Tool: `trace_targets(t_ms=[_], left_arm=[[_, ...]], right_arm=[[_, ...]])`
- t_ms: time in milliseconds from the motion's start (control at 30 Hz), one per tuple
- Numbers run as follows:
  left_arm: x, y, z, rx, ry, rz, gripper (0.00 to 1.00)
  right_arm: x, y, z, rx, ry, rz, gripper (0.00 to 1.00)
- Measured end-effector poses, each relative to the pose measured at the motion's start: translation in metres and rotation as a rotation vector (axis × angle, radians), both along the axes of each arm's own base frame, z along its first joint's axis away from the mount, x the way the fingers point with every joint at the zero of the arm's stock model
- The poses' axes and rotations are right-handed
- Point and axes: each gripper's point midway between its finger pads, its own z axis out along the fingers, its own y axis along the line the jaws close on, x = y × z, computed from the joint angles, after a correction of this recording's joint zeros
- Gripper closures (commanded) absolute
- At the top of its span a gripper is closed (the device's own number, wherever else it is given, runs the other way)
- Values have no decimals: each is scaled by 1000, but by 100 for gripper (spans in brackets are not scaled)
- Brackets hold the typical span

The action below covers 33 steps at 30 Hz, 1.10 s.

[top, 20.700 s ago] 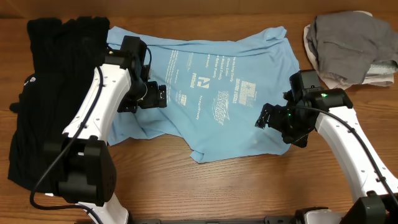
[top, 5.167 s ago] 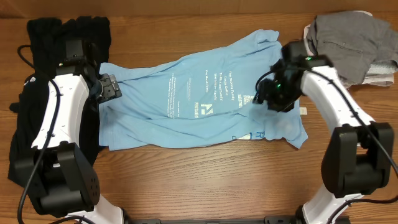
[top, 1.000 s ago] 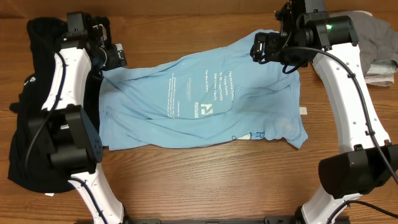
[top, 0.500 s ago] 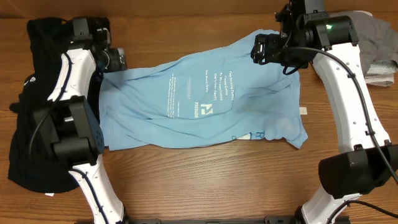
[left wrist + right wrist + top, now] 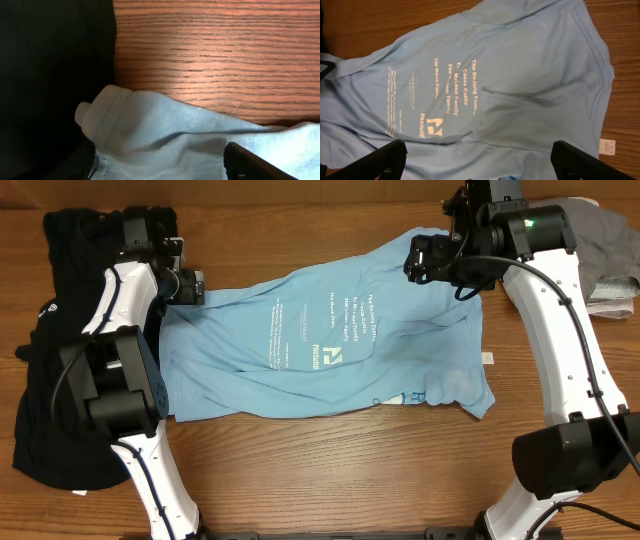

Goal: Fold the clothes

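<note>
Wooden table (image 5: 330,470), light blue T-shirt (image 5: 330,330) spread across it, black garments (image 5: 50,420) left, grey pile (image 5: 600,240) right

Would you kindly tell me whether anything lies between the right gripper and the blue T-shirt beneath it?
Nothing visible does. The right gripper hangs open over the blue T-shirt, and its wrist view shows only bare fabric below. The grey clothes pile lies off to one side.

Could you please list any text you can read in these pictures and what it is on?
On the blue T-shirt, white print:
"The DeJong Fam" (cut off)
"Casas Cattle"
"The McLeod Family"
"The Marsh Family"
Logo word and small print: blurred.
White tag: too small.
</note>
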Motion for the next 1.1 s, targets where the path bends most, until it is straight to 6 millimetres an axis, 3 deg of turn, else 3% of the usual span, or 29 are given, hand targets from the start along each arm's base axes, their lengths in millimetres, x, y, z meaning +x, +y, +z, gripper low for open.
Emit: trace_targets(t_ms=[400, 500, 667, 867, 1100], left_arm=[[6, 10, 10, 5, -27, 15, 22], [3, 11, 8, 2, -11, 17, 32], [1, 10, 7, -2, -4, 12, 67], [1, 10, 7, -9, -3, 28, 96], [-13, 7, 10, -31, 69, 56, 96]], right_arm=[[1, -1, 0, -5, -6, -3, 4], [1, -1, 0, -5, -6, -3, 5], [2, -1, 0, -5, -7, -3, 5], [3, -1, 1, -4, -14, -3, 8], [6, -1, 3, -5, -28, -6, 18]])
